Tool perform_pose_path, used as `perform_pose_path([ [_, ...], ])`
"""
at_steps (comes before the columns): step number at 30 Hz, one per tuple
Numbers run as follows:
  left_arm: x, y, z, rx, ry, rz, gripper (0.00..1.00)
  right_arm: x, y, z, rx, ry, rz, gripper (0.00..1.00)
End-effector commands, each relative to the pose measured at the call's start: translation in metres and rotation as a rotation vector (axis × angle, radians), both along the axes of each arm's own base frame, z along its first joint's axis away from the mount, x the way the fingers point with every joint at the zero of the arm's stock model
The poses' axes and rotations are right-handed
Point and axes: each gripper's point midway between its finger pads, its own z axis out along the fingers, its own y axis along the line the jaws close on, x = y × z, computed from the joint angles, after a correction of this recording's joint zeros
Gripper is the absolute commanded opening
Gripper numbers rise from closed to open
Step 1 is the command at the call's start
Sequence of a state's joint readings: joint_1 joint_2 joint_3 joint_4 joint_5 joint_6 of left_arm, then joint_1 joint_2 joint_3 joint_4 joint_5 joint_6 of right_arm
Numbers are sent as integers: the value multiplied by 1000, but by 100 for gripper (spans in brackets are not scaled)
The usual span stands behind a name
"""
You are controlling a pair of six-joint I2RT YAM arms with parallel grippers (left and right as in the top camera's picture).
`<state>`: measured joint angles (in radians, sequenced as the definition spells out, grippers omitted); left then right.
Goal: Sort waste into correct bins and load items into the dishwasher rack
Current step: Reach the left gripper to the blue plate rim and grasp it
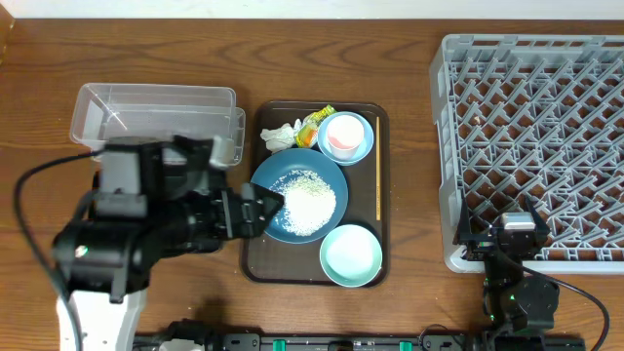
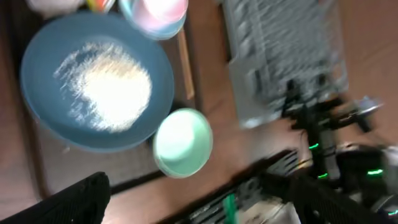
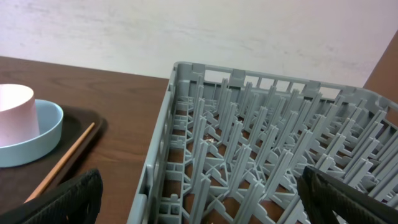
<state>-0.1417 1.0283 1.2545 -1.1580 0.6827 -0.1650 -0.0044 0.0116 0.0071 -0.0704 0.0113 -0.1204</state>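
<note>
Left gripper: wide open, empty, at left rim of dark-blue dish holding rice. Same brown tray carries mint-green bowl, pink cup inside light-blue bowl, tissue, wrapper. Clear tub to the left. Right gripper: fully spread, empty, over near edge of rack.

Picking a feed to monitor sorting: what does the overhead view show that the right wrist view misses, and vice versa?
Only overhead: the clear tub, crumpled tissue, rice on the dark-blue dish, and mint-green bowl. Only right wrist: nothing. Both: the pale wall, the dishwasher rack, the pink cup in the light-blue bowl, and the brown tray.
</note>
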Motion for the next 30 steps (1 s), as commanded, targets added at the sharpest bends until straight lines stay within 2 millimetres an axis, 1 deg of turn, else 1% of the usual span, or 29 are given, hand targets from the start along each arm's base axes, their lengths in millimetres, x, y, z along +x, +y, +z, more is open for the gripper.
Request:
perform_pose_path([
  [1,8,15,-30,257,47,88,95,0,0,0,11,0,2,99],
  [3,8,19,-46,401,72,130,95,0,0,0,11,0,1,99],
  [5,8,10,-55,481,72,125,95,0,0,0,11,0,1,99],
  [6,9,1,-58,496,63,109,95,0,0,0,11,0,1,99],
  [9,15,-27,-63,489,26,50,95,0,0,0,11,0,1,99],
  [12,20,-47,-67,469,11,13,95,0,0,0,11,0,1,99],
  [18,26,-61,-84,468,74,51,95,0,0,0,11,0,1,99],
  [22,42,-76,-96,461,70,55,95,0,0,0,11,0,1,99],
  [24,51,-84,-106,455,81,71,95,0,0,0,11,0,1,99],
  [27,55,-98,-121,470,87,50,93,0,0,0,11,0,1,99],
  [29,55,-108,-134,486,93,26,89,0,0,0,11,0,1,99],
  [30,56,-113,-140,498,92,19,85,0,0,0,12,0,2,99],
])
